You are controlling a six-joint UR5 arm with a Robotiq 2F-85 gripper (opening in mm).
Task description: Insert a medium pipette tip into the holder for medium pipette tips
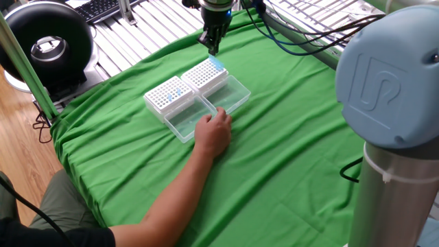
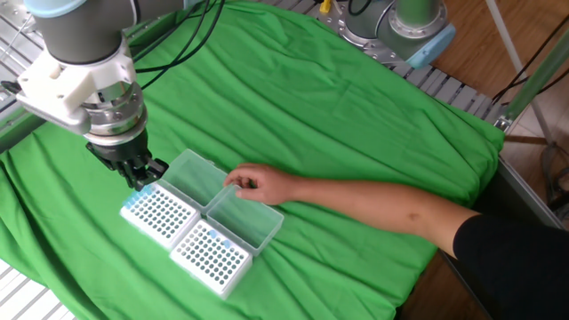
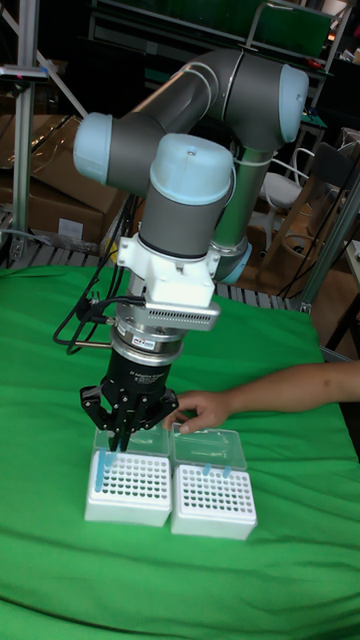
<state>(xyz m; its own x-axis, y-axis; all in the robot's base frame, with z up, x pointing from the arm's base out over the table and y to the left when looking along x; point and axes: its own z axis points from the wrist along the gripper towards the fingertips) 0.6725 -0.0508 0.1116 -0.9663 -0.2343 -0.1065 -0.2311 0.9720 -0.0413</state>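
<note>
The holder for medium pipette tips is sitting upright and level on the green cloth, a white block-like rack whose top is showing a dense grid of small holes. It is standing side by side with a second white rack, the two touching or nearly so. Its clear lid is lying open and flat on the cloth, joined along one long edge. Blue pipette tips are standing in holes at one corner; most remaining holes are showing empty.
</note>
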